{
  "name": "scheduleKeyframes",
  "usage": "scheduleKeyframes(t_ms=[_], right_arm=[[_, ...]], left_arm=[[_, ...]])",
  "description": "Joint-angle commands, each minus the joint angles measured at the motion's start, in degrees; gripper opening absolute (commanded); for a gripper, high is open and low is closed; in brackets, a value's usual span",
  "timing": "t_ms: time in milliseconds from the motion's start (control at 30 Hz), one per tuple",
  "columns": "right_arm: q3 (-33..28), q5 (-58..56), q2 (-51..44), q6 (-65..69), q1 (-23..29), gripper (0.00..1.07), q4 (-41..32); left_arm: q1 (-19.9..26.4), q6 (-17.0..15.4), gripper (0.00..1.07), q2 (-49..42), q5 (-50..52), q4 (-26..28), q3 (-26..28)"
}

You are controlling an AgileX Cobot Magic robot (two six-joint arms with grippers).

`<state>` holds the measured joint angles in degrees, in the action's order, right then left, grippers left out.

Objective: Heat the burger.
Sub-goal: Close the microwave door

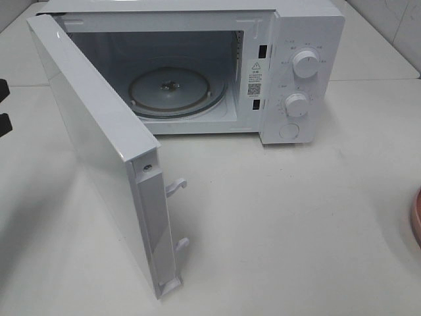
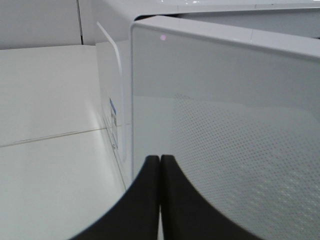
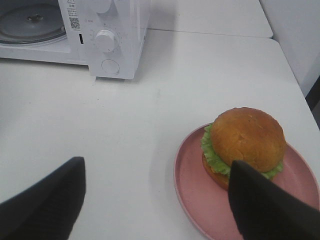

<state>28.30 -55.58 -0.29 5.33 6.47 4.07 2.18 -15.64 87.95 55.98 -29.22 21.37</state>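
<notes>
The burger (image 3: 245, 142), with a golden-brown bun and green lettuce frill, sits on a pink round plate (image 3: 192, 187) in the right wrist view. My right gripper (image 3: 157, 202) is open and empty, hovering just short of the plate, with its fingers (image 3: 267, 205) spread wide. The white microwave (image 1: 299, 72) stands open, its door (image 1: 99, 145) swung out to the left and its glass turntable (image 1: 174, 89) bare. My left gripper (image 2: 160, 200) is shut and empty, facing the door's outer side (image 2: 225, 125). In the high view the burger is out of view.
Only the plate's rim (image 1: 416, 220) shows at the right edge of the high view. Dark parts of the left arm (image 1: 3, 124) show at the left edge. The door's latch hooks (image 1: 176, 187) stick out to the right. The microwave knobs (image 3: 106, 40) face the right gripper.
</notes>
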Motion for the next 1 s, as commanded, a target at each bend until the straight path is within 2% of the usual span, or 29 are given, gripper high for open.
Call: scheduleKeyframes(t_ms=[33, 100, 133, 167, 267, 300, 400, 700, 900, 1000], right_arm=[[-0.2, 0.6, -1.5, -0.3, -0.3, 0.75, -0.2], [-0.2, 0.6, -1.5, -0.3, -0.3, 0.75, -0.2], [-0.2, 0.6, -1.5, -0.3, -0.3, 0.75, -0.2], [-0.2, 0.6, -1.5, -0.3, -0.3, 0.75, -0.2], [-0.2, 0.6, -1.5, -0.3, -0.3, 0.75, -0.2], [-0.2, 0.6, -1.5, -0.3, -0.3, 0.75, -0.2], [-0.2, 0.6, -1.5, -0.3, -0.3, 0.75, -0.1], [-0.2, 0.6, -1.5, -0.3, -0.3, 0.75, -0.1], [-0.2, 0.6, -1.5, -0.3, -0.3, 0.75, -0.1], [-0.2, 0.6, -1.5, -0.3, -0.3, 0.75, -0.1]], left_arm=[[-2.1, 0.6, 0.0, 0.9, 0.9, 0.3, 0.5], [-3.2, 1.7, 0.0, 1.4, 0.9, 1.1, 0.5], [-5.2, 4.0, 0.0, 2.5, 0.8, 2.9, 0.6], [-6.1, 4.6, 0.0, 3.1, 0.8, 4.0, 0.7], [-7.8, 4.9, 0.0, 4.1, 0.8, 5.8, 1.0], [-9.7, 5.2, 0.0, 4.9, 0.9, 7.0, 1.5], [-12.2, 5.8, 0.0, 6.1, 0.9, 7.2, 2.8], [-14.3, 5.0, 0.0, 8.4, -1.4, 8.1, 6.2], [-19.5, 5.2, 0.0, 10.4, -4.4, 8.5, 10.1], [-21.9, 5.3, 0.0, 11.6, -5.8, 10.8, 12.3]])
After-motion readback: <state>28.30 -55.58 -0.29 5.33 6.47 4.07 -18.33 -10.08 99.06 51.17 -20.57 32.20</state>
